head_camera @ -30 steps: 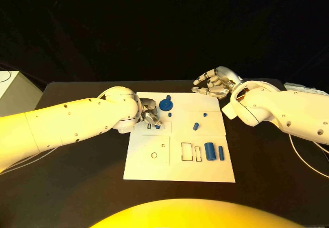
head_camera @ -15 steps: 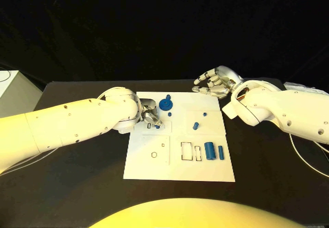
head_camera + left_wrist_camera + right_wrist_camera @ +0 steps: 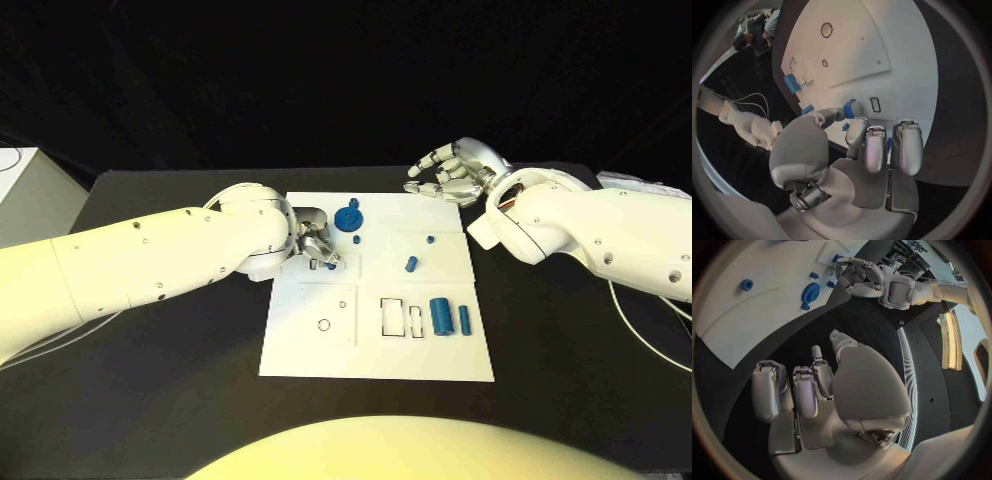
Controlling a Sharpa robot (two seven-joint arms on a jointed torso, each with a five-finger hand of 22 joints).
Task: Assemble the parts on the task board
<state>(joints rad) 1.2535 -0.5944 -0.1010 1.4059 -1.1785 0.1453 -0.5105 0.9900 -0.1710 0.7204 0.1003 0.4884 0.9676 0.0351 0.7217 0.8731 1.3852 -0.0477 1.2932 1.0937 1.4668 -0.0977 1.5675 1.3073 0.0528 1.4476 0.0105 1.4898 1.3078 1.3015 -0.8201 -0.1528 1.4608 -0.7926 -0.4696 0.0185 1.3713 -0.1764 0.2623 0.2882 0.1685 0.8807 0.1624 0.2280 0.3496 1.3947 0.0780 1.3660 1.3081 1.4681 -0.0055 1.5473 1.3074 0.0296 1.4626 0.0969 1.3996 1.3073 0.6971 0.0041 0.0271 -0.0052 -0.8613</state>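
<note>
The white task board (image 3: 378, 350) lies mid-table. My left hand (image 3: 315, 245) rests over its near-left upper part, thumb and a finger pinching a small blue part (image 3: 852, 108) next to a rectangular slot (image 3: 874, 104). A blue disc (image 3: 348, 219) and a small peg (image 3: 356, 240) sit just beside that hand. Two more small pieces (image 3: 430, 240) (image 3: 411, 265) lie mid-board, and two blue cylinders (image 3: 441, 317) (image 3: 464, 320) lie beside empty rectangular slots (image 3: 392, 317). My right hand (image 3: 454, 172) hovers off the board's far right corner, fingers apart, holding nothing. The right wrist view has the disc (image 3: 810, 292) and the left hand (image 3: 859, 274).
A white box (image 3: 26, 190) stands at the table's left edge. A thin cable (image 3: 635, 300) trails on the table under my right arm. A round hole (image 3: 325, 326) marks the board's lower left. Bare black table lies in front of the board.
</note>
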